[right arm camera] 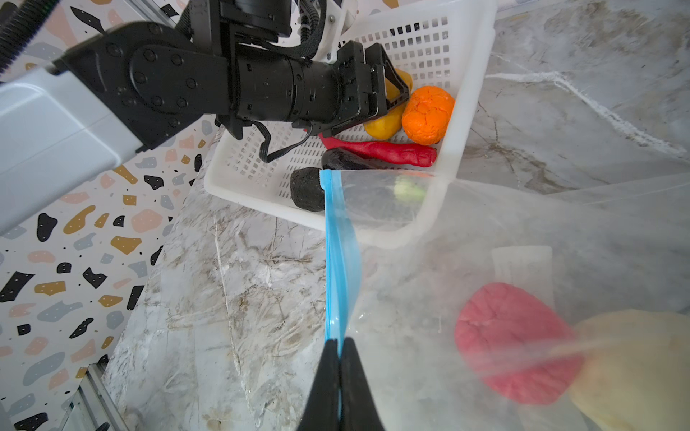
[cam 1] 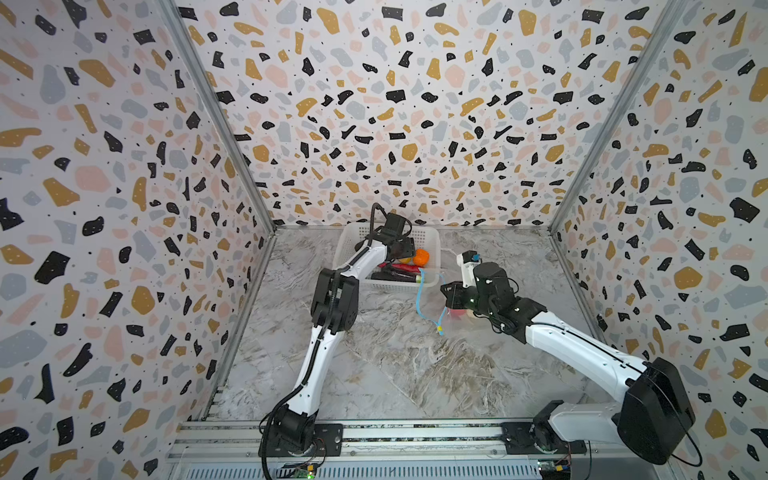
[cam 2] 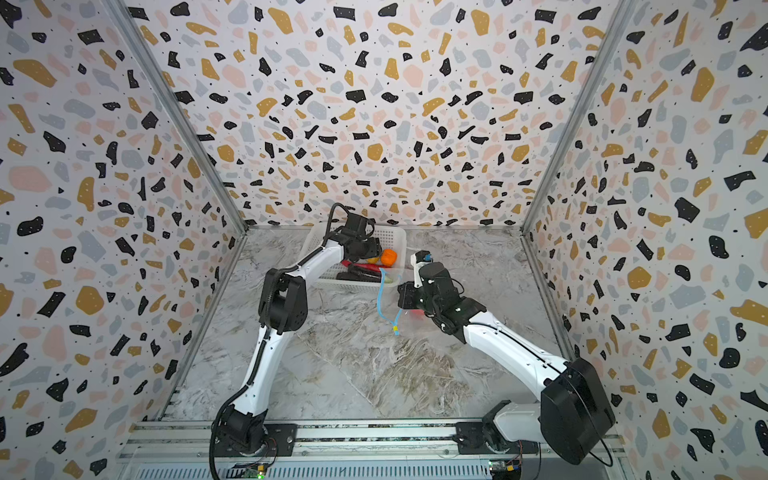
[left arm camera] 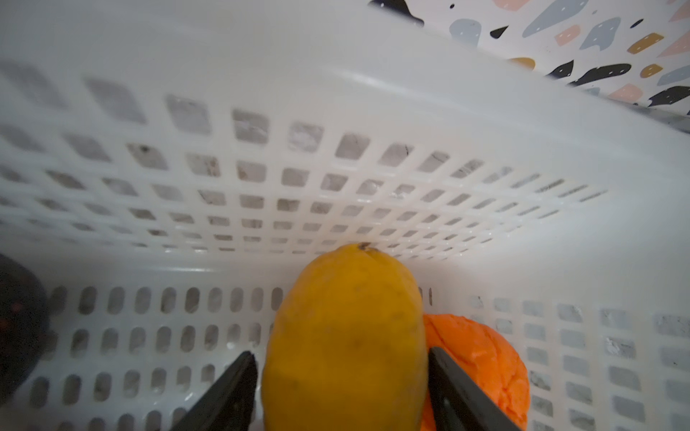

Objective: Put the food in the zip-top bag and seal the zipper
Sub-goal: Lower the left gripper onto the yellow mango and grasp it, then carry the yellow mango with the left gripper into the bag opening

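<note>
My left gripper [left arm camera: 341,352] is down in the white basket, open, its jaws straddling the yellow-brown potato [left arm camera: 343,343]; one finger touches it and a thin gap shows at the other. The orange [left arm camera: 481,358] lies right beside it. A red chili [right arm camera: 381,151], a dark eggplant [right arm camera: 347,160] and a black oval [right arm camera: 306,190] also lie in the basket. My right gripper [right arm camera: 339,341] is shut on the blue zipper [right arm camera: 338,261] of the clear zip-top bag [right arm camera: 448,261], holding that edge up. Inside the bag sit a pink-red ball [right arm camera: 515,343] and a cream lump [right arm camera: 634,373].
The white perforated basket [cam 1: 432,241] stands at the back of the marble table, near the rear wall. The bag's far corner drapes over the basket's near rim [right arm camera: 410,235]. The zipper strip [cam 1: 420,295] hangs between basket and right arm, its yellow tip [cam 1: 439,331] low.
</note>
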### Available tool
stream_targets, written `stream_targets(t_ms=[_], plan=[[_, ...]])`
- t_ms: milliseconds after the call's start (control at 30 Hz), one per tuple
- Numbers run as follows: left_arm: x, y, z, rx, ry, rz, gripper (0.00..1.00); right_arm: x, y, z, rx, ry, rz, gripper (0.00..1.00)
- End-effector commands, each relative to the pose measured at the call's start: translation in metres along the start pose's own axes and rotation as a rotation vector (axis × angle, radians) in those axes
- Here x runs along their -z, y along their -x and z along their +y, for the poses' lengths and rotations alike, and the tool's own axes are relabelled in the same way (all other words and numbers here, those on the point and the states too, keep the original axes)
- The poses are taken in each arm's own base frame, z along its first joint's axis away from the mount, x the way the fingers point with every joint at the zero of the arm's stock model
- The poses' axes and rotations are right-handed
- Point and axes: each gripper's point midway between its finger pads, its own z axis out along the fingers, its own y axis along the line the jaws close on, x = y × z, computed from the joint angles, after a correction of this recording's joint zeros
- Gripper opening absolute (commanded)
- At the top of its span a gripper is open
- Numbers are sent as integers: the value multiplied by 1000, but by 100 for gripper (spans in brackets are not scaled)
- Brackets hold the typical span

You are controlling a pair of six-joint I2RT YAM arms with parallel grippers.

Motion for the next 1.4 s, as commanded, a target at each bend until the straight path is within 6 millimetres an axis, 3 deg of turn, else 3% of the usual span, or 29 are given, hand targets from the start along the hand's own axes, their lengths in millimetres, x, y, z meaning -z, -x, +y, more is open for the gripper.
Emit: stream_targets(t_ms=[0,233,400,567,900,1100,1367], plan=[[-4,10,0,-4,4,-37,64,9,9,6,1,22,-35,0],[4,12,2,-16,10,-40,51,11,12,7,1,20,-44,0],[25,17,-2,-34,8,-60,45,14,12,6,1,20,-53,0],[61,22,-12,-45,-30,-80,42,15,11,3,2,9,-57,0],[145,7,-30,-29,-144,-154,42,16,16,1,4,3,-71,0],[186,-15,-52,-14,-273,-146,43,22,21,4,2,11,-88,0],[241,-77,-73,-52,-426,-124,44,26,24,5,-8,22,-97,0]])
